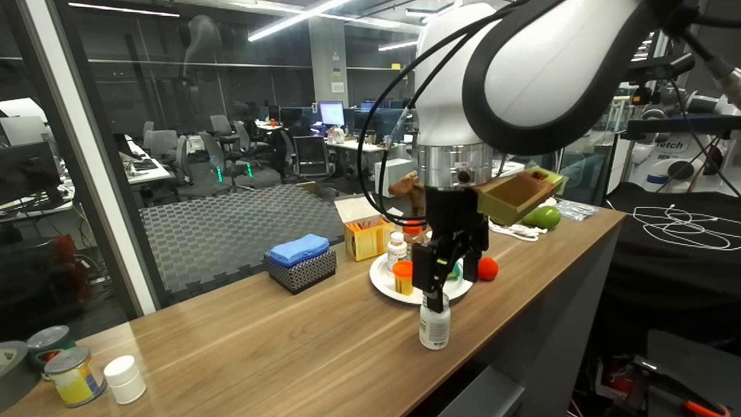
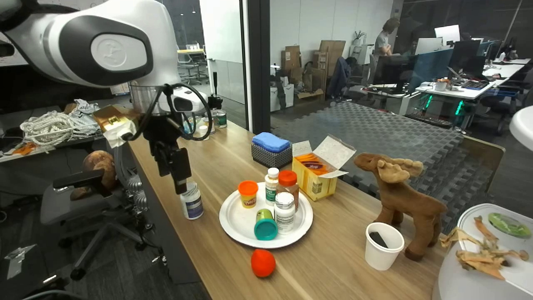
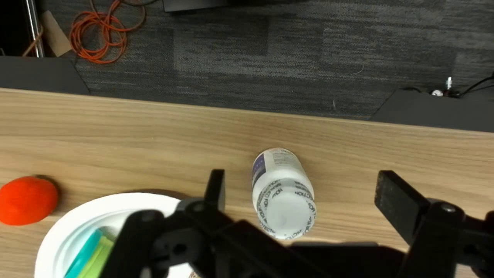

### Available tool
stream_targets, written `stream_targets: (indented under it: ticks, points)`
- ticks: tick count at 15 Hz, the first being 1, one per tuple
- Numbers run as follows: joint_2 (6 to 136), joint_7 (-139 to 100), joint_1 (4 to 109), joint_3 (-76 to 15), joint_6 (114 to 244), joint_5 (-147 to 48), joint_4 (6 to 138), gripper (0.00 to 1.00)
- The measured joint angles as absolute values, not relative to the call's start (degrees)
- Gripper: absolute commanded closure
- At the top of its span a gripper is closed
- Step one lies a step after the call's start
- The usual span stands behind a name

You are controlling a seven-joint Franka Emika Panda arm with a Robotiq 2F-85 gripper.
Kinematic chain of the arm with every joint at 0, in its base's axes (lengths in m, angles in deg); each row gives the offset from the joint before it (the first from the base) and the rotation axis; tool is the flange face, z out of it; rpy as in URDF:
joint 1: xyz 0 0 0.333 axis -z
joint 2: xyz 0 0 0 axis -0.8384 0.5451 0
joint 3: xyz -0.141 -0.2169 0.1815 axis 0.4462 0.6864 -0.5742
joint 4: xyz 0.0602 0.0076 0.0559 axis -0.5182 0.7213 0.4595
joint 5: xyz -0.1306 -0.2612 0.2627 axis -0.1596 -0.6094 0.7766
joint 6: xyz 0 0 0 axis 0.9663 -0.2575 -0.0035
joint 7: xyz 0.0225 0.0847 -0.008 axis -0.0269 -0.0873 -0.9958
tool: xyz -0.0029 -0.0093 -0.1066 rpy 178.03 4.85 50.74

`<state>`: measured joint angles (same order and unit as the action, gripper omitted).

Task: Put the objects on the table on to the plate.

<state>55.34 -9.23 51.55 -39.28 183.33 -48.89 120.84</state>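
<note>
Wide open, my gripper (image 3: 303, 186) hangs over a white bottle (image 3: 286, 210) with a sealed white cap; the bottle stands between the fingers, nearer the left one in the wrist view, with gaps on both sides. That bottle stands upright on the wooden table (image 1: 278, 347), beside the plate (image 2: 233, 227). On the plate are an orange-lidded cup (image 2: 248, 193), a green cup (image 2: 265, 228) on its side, two white-capped bottles, the shorter bottle (image 2: 285, 214) in front, and a red-capped bottle (image 2: 288, 179). A small red piece (image 2: 262, 263) lies on the table just off the plate.
Behind the plate are an open yellow box (image 2: 314, 185), a dark box with a blue top (image 2: 271, 143), and a plush moose (image 2: 395, 187). A paper cup (image 2: 379, 252) stands before the moose. At one table end are a can (image 1: 72, 376) and a white jar (image 1: 125, 379).
</note>
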Motion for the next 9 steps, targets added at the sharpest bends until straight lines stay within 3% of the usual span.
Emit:
stream_targets:
  ticks: [5, 6, 9]
  points:
    - [58.5, -10.3, 51.5, -39.5, 190.0, -48.7, 121.4, 0.0]
    - [59.2, -10.3, 51.5, -39.5, 190.9, -48.7, 121.3, 0.16]
    - [60.7, -10.3, 51.5, -39.5, 192.1, -48.7, 121.2, 0.42]
